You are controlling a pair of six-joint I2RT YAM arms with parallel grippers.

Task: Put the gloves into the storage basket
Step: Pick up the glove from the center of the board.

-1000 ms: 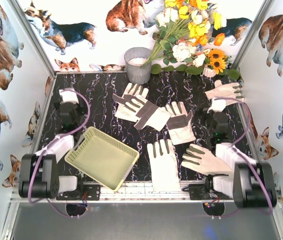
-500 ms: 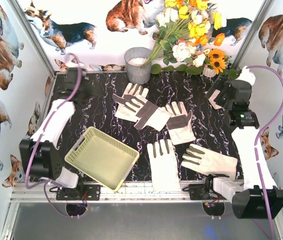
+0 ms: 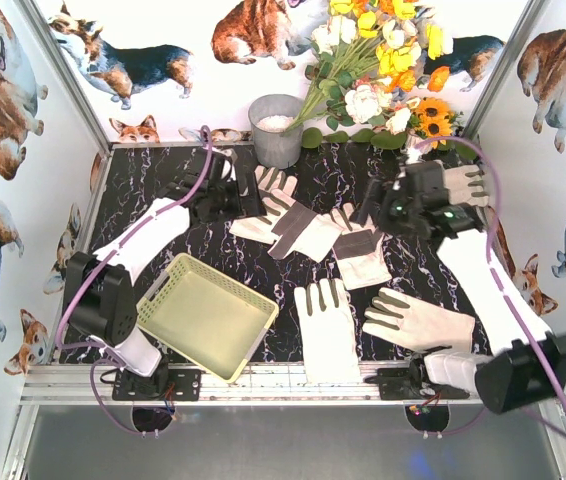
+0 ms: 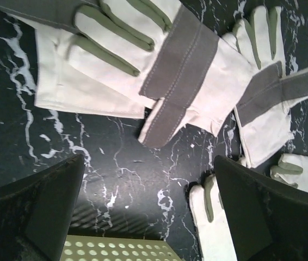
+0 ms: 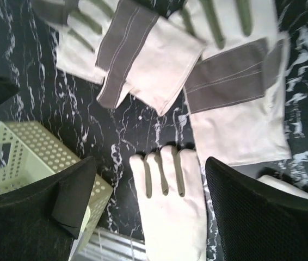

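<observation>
Both arms are reaching out over the middle of the counter (image 3: 153, 165), and not one of the gloves (image 3: 293, 222) is in the storage basket (image 3: 203, 318) yet. It sits empty at the near left, turned on a diagonal with its mouth up, which should make for an easy drop from above. The gloves lie flat all over the dark marble: an overlapped bunch at far centre, the grey-banded glove (image 3: 361, 250) just right of it, the near-centre glove (image 3: 326, 330) and the near-right glove (image 3: 413, 320) spread palm-flat, and the far-right glove (image 3: 463, 180) partly under the right arm. The left hand (image 4: 148, 159) hangs by the left end of the bunch, jaws spread wide with only bare counter between them, touching nothing, and the basket rim shows just on its near side. The right hand (image 5: 149, 162) hovers high over the middle, its jaws broadly apart and empty too, with the grey-banded glove and the near-centre glove's fingertips below. That wide spread reads as a set-up for pinching flat fabric from above. With the bunch stacked as it is, the top layer looks like the sensible first pick, and a careless pinch could drag two at once. The grey bucket (image 3: 276, 128) and the flowers (image 3: 383, 60) stand at the far edge, well out of the way.
</observation>
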